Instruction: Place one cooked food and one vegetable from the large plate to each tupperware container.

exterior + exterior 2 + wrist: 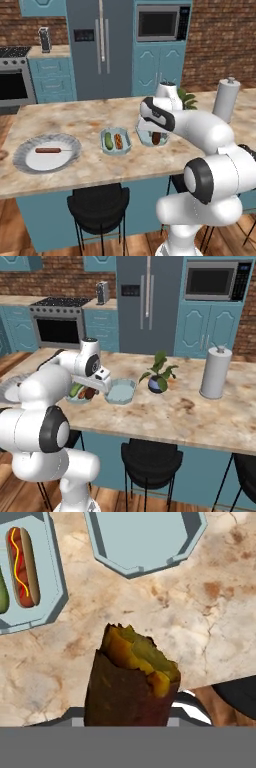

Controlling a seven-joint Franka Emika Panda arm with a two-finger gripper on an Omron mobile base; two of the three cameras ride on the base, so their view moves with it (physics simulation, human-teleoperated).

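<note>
Tupperware containers: empty one (145, 539) sitting top centre of hand view, filled one (27, 567) upper left | gripper (131, 712) clamping baked sweet potato (131, 682) | you're needing to centre over empty tray, lowering before letting go | large plate (47, 152) left, w/ sausage (48, 150) remaining

Both base views look forward and down from behind the white arm, left and right of it, at some distance. They share the long marble-topped bench (90, 117) and two pale blue-green trays (120, 391), mid-frame. The hand view looks straight down, close above the bench, trays along its upper edge.
</note>
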